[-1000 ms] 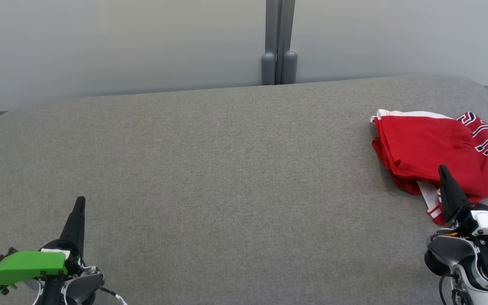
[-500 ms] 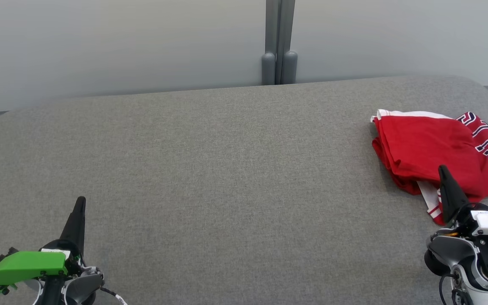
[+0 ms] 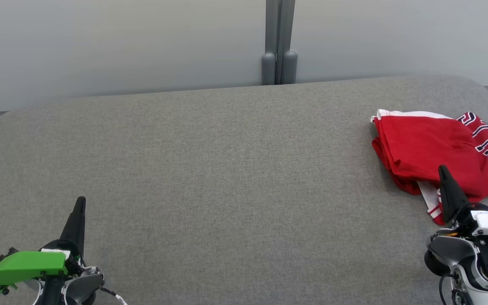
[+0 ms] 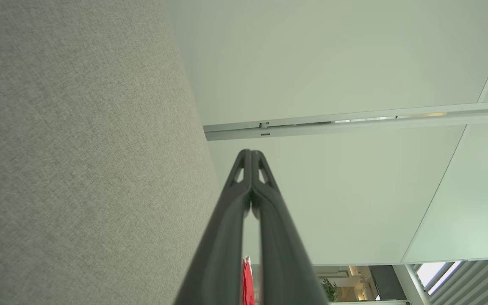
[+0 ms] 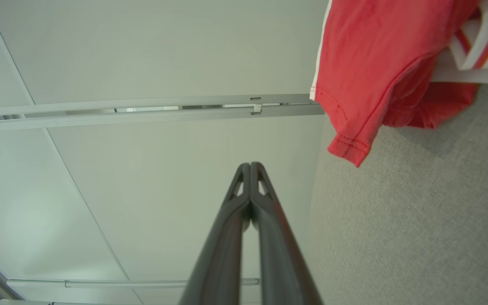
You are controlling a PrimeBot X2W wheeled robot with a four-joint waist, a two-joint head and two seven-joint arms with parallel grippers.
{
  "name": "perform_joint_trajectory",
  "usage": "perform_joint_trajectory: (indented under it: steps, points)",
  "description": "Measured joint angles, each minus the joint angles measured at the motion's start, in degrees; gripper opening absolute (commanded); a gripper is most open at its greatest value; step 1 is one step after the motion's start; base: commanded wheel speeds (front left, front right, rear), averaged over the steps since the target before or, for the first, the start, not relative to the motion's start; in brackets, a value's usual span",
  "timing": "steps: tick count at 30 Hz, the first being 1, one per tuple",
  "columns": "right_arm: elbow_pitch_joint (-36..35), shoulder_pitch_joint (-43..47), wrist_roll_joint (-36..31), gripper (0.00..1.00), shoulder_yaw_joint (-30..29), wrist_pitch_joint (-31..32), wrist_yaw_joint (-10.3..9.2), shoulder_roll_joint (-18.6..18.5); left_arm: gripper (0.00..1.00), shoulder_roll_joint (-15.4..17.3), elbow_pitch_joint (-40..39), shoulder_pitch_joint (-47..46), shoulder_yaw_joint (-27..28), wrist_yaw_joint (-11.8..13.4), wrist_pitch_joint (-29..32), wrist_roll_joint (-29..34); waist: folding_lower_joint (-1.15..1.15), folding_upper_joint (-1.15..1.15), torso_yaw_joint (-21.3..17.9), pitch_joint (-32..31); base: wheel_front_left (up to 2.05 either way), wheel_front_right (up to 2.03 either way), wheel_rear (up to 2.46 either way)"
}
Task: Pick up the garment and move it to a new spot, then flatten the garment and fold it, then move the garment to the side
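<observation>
grey surface (image 3: 227, 169): red garment (image 3: 422, 144) just ahead of closed right gripper (image 3: 441, 169).

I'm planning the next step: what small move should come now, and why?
Probably open the right gripper and ease toward the red jersey: it lies bunched on the grey table close by that shut, empty gripper, far from the left gripper.

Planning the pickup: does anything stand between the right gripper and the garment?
Nothing visible does. The shut right gripper sits close beside the garment, with only grey table between them.
</observation>
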Motion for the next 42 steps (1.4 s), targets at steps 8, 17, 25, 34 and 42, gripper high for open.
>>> perform_joint_trajectory:
  steps: [8, 17, 25, 34, 42]
  points:
    - [0.0, 0.0, 0.0, 0.00, 0.0, 0.0, 0.07, 0.0, 0.00, 0.0, 0.0, 0.0, 0.0, 0.0, 0.0, 0.0, 0.00, 0.00, 0.0, 0.0, 0.00, 0.00, 0.00]
    - [0.0, 0.0, 0.0, 0.00, 0.0, 0.0, 0.07, 0.0, 0.00, 0.0, 0.0, 0.0, 0.0, 0.0, 0.0, 0.0, 0.00, 0.00, 0.0, 0.0, 0.00, 0.00, 0.00]
    - [0.1, 0.0, 0.0, 0.00, 0.0, 0.0, 0.07, 0.0, 0.00, 0.0, 0.0, 0.0, 0.0, 0.0, 0.0, 0.0, 0.00, 0.00, 0.0, 0.0, 0.00, 0.00, 0.00]
    - [0.1, 0.0, 0.0, 0.00, -0.1, 0.0, 0.07, 0.0, 0.00, 0.0, 0.0, 0.0, 0.0, 0.0, 0.0, 0.0, 0.00, 0.00, 0.0, 0.0, 0.00, 0.00, 0.00]
    - [0.1, 0.0, 0.0, 0.00, -0.1, 0.0, 0.08, 0.0, 0.00, 0.0, 0.0, 0.0, 0.0, 0.0, 0.0, 0.0, 0.00, 0.00, 0.0, 0.0, 0.00, 0.00, 0.00]
